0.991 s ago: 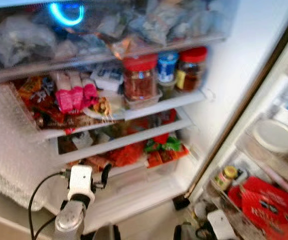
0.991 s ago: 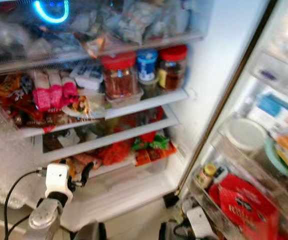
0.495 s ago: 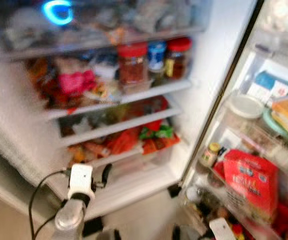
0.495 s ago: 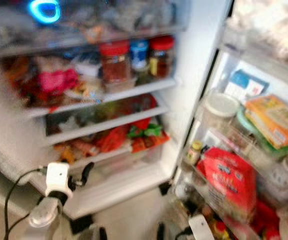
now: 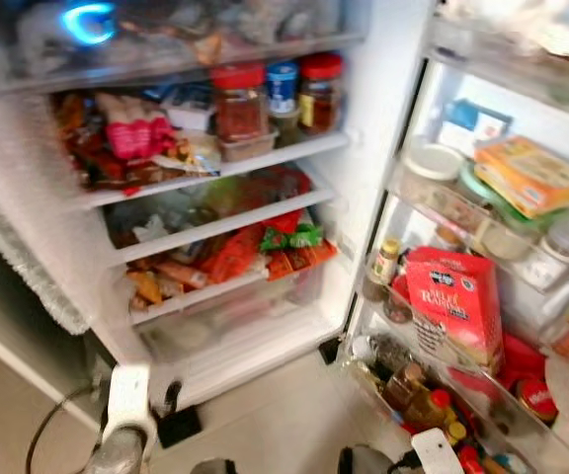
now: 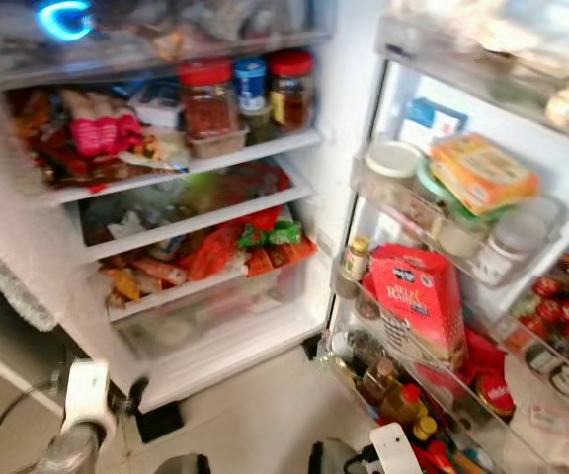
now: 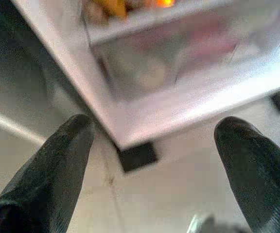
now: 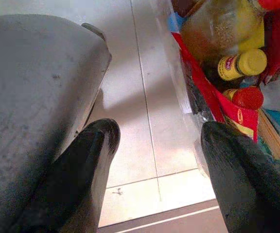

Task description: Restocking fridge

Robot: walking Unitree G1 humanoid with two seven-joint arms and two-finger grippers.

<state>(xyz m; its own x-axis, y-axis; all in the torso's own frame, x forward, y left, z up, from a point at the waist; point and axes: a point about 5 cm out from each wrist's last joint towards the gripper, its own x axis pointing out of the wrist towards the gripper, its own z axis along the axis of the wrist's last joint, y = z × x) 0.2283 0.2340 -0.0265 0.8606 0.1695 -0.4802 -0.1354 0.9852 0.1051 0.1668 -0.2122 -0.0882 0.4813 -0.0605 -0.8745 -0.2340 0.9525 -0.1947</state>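
Left gripper (image 7: 152, 165) spread, empty, low before the bottom drawer (image 5: 235, 321) of the open fridge (image 5: 364, 128). Far shelves hold red-lidded jars (image 5: 240, 99) and packets. Right: door racks carry a red carton (image 5: 454, 306). Right gripper (image 8: 159, 165) spread, empty, above floor tiles (image 8: 140, 111)

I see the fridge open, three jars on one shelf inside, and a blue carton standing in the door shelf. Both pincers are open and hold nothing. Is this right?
Yes: a blue and white carton stands in the door shelf, as the left eye view shows. The rest holds: three jars stand on a shelf inside the open fridge, and the left pincer and right pincer are open and hold nothing.
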